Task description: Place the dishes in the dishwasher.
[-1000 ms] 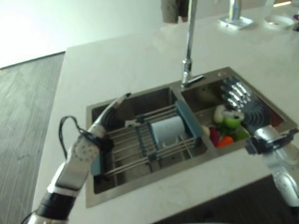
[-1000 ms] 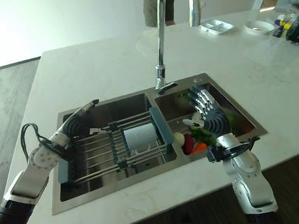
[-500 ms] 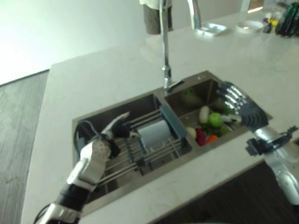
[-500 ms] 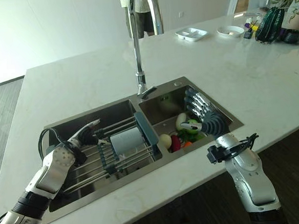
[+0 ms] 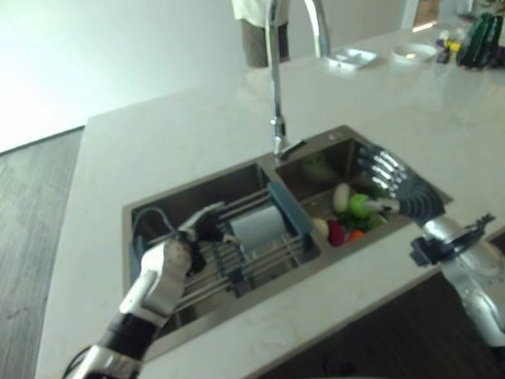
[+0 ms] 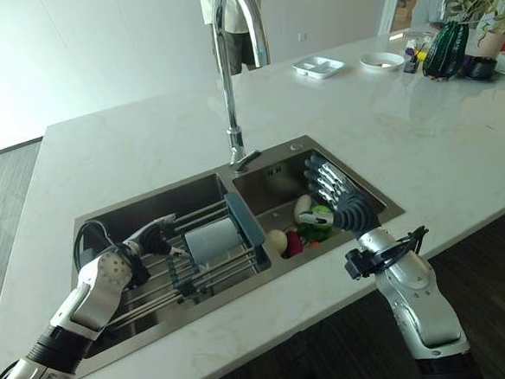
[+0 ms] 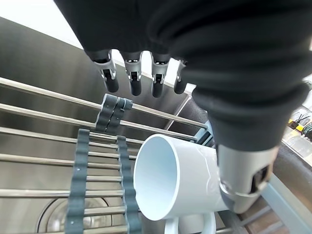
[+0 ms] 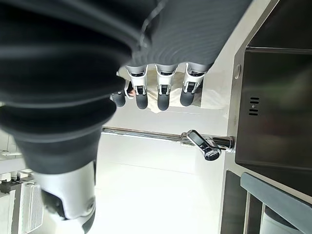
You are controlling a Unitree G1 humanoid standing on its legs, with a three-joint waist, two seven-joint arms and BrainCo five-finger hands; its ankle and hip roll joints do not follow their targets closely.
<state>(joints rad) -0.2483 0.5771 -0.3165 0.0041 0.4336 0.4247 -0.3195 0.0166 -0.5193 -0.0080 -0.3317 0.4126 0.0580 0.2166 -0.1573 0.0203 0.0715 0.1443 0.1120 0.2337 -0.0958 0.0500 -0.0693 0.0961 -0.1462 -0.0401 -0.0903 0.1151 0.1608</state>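
Observation:
A white mug (image 6: pixel 211 238) lies on its side on a steel drying rack (image 6: pixel 152 290) set across the left sink basin, its mouth turned toward my left hand (image 6: pixel 142 246). That hand is open just left of the mug. In the left wrist view its straight fingers (image 7: pixel 134 80) hover over the rack bars and the thumb (image 7: pixel 243 178) sits beside the mug (image 7: pixel 175 185). My right hand (image 6: pixel 341 201) is open, fingers spread, above the right basin.
Several fruits and vegetables (image 6: pixel 307 225) lie in the right basin. A tall faucet (image 6: pixel 227 78) rises between the basins. A white tray (image 6: pixel 317 65), a bowl (image 6: pixel 382 60) and dark green items (image 6: pixel 446 47) stand on the far counter. A person (image 6: pixel 234 22) stands behind.
The camera has shifted. My left hand has come from the back left of the basin to right beside the mug. The right hand stays open over the right basin.

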